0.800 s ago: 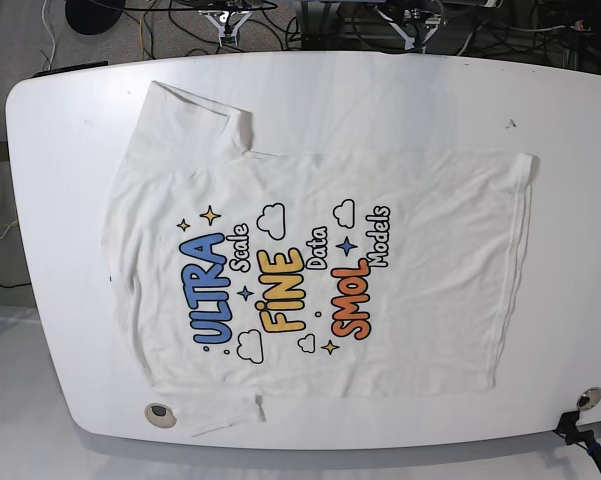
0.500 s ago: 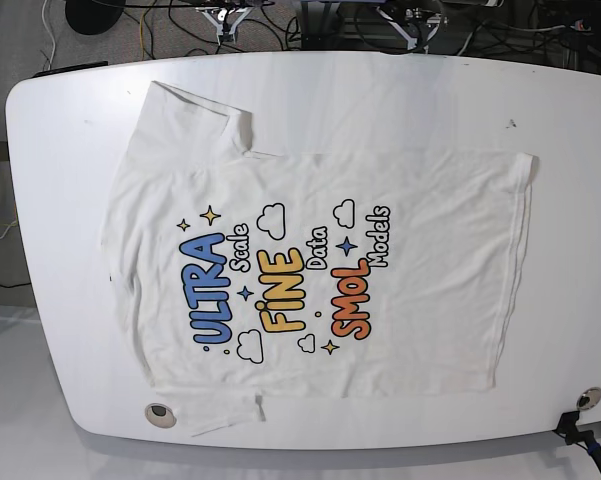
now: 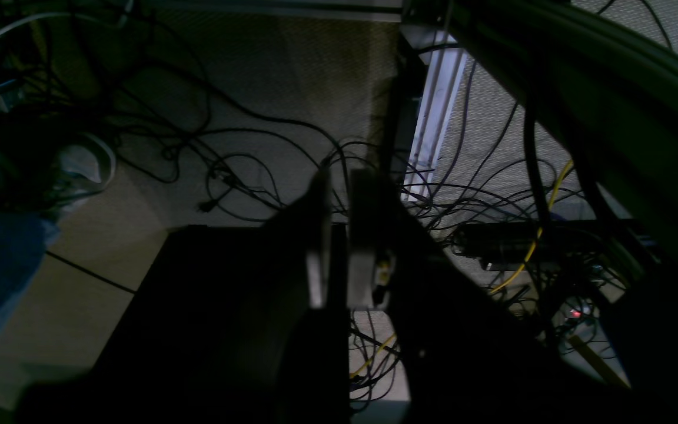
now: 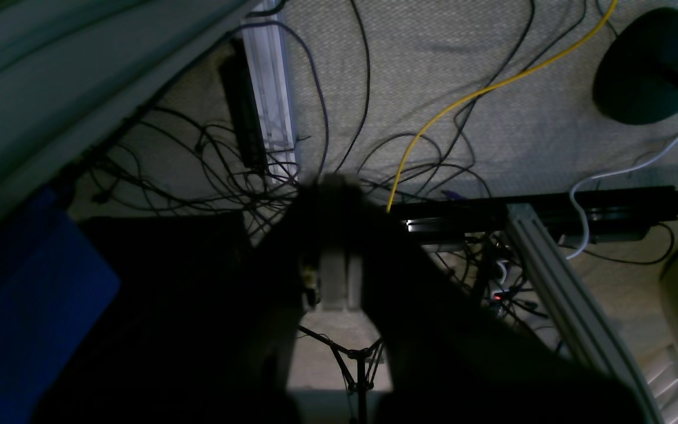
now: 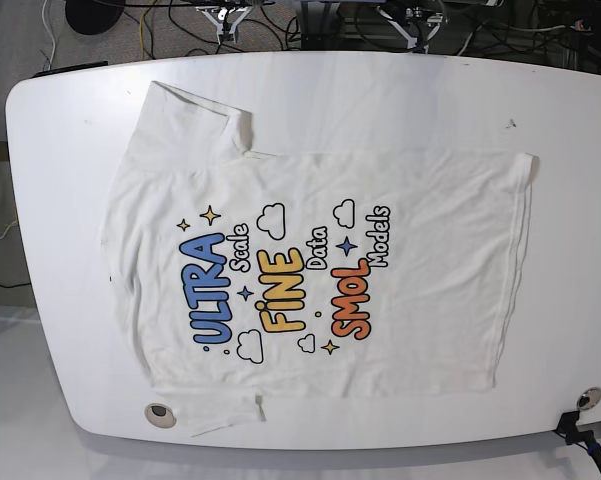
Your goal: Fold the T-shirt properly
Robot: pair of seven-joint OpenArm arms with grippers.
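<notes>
T-shirt (image 5: 310,275) lies flat and print-up across the white table (image 5: 400,95), collar end at the base view's left, hem at its right. Beyond the far table edge, both arms point at the cabled floor (image 4: 462,65): left gripper (image 3: 337,235) fingers nearly together with a thin gap, right gripper (image 4: 335,247) fingers pressed together, neither gripping anything.
</notes>
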